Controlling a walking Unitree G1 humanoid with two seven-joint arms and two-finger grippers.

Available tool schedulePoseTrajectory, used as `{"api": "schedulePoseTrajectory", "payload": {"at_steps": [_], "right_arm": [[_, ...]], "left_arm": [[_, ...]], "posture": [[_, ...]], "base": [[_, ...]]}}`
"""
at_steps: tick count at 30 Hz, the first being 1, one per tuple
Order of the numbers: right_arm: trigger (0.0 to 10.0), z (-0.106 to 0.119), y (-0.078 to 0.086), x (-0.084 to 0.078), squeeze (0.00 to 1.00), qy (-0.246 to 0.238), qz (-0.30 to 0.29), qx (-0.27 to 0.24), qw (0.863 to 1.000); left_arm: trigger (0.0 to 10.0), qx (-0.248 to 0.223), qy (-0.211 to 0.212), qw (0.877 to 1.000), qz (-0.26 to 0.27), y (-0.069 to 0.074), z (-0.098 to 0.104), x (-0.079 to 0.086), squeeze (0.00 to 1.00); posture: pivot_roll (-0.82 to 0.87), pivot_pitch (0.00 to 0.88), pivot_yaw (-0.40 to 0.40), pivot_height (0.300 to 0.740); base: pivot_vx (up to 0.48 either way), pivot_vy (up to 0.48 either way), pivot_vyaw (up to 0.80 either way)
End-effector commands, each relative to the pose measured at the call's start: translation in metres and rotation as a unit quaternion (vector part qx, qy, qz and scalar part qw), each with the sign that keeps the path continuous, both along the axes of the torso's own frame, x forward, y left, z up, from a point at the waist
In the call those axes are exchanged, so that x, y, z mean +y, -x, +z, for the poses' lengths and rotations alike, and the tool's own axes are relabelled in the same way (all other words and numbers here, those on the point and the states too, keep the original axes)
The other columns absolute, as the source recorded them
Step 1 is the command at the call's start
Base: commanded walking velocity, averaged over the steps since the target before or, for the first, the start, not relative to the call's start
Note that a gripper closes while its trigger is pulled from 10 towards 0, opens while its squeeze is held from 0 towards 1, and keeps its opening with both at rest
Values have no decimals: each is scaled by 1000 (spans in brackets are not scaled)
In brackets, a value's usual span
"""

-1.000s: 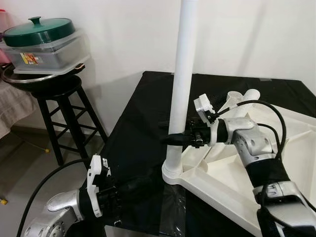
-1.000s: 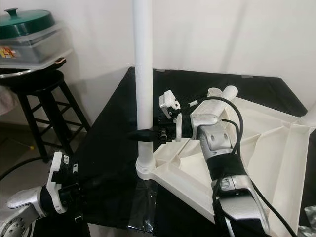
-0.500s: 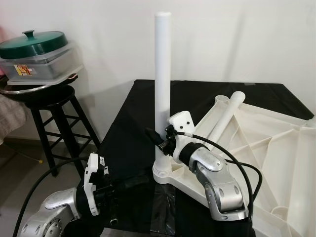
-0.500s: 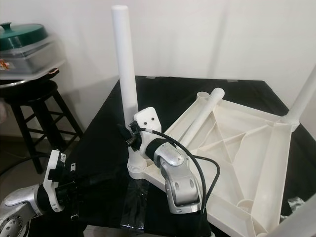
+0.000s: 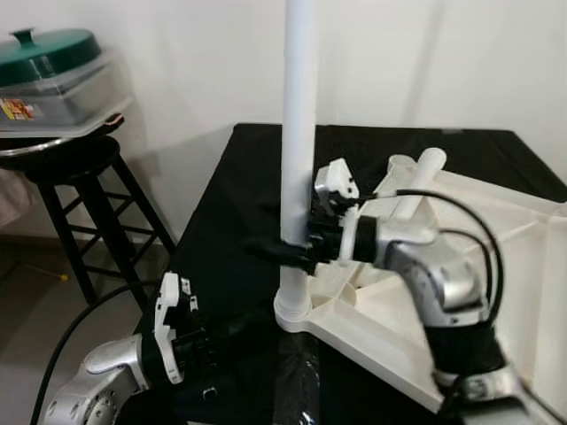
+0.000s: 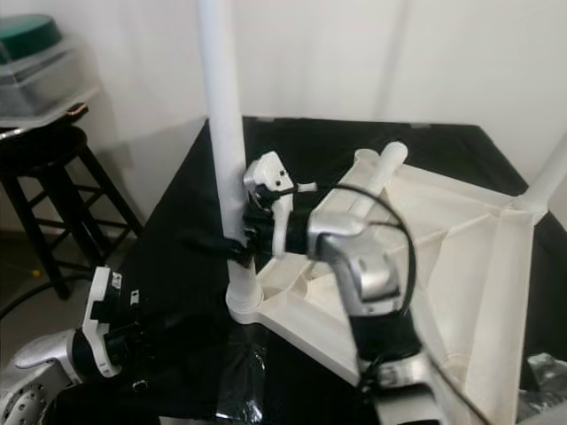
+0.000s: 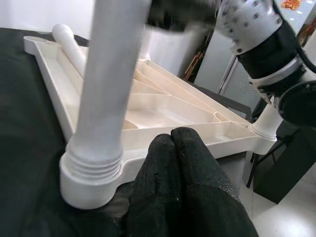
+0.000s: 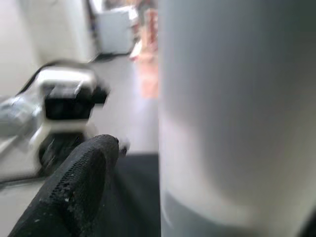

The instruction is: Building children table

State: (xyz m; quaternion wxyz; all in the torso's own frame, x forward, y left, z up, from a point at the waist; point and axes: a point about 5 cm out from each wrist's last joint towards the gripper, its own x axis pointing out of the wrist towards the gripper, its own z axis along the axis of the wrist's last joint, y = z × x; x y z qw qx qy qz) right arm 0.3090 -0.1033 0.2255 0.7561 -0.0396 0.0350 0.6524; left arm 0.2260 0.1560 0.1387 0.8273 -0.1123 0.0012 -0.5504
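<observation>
— Grippers first, please: what does the nearest one do?

— Nearest is the left gripper (image 5: pixel 235 341), low at the front edge of the black table (image 5: pixel 239 195). Its two black fingers (image 7: pixel 180 163) are pressed together, nothing between them, and their tips lie just beside the ribbed socket at the foot of the upright leg (image 5: pixel 297 159).

— And the other one?

— Right gripper (image 5: pixel 283 252) is a little further, reaching from the right side to the lower part of that leg. One finger (image 8: pixel 74 192) passes on one side of the tube and the leg fills the space beside it, so the fingers stand apart around the leg; if they press it, I cannot tell.

— How does the leg stand?

— Its long axis is vertical, foot in the corner of the white tabletop (image 5: pixel 496 266), which lies upside down on the table with ribs up.

— How many legs?

— I count four: this upright one, one lying tube (image 5: pixel 416 181) further back, pointing away toward the wall, and one more standing at each of the two right corners (image 6: pixel 547 181).

— Further still?

— One black stool (image 5: pixel 80 190) at the left, carrying a clear container (image 5: pixel 58 93) with a green lid (image 5: pixel 44 44).
</observation>
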Motion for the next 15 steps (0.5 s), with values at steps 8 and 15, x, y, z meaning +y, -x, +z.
{"api": "schedulePoseTrajectory", "payload": {"at_steps": [8,15], "right_arm": [[10000,3,-29,-8,0,7,47,26,999],[0,-5,-36,-17,0,7,82,56,995]], "left_arm": [[10000,1,-3,1000,-4,1,-2,-4,0],[10000,2,-3,1000,-5,3,-2,-6,0]], "posture": [[-22,0,-25,740],[-16,0,-25,740]], "base": [[0,0,0],[0,0,0]]}}
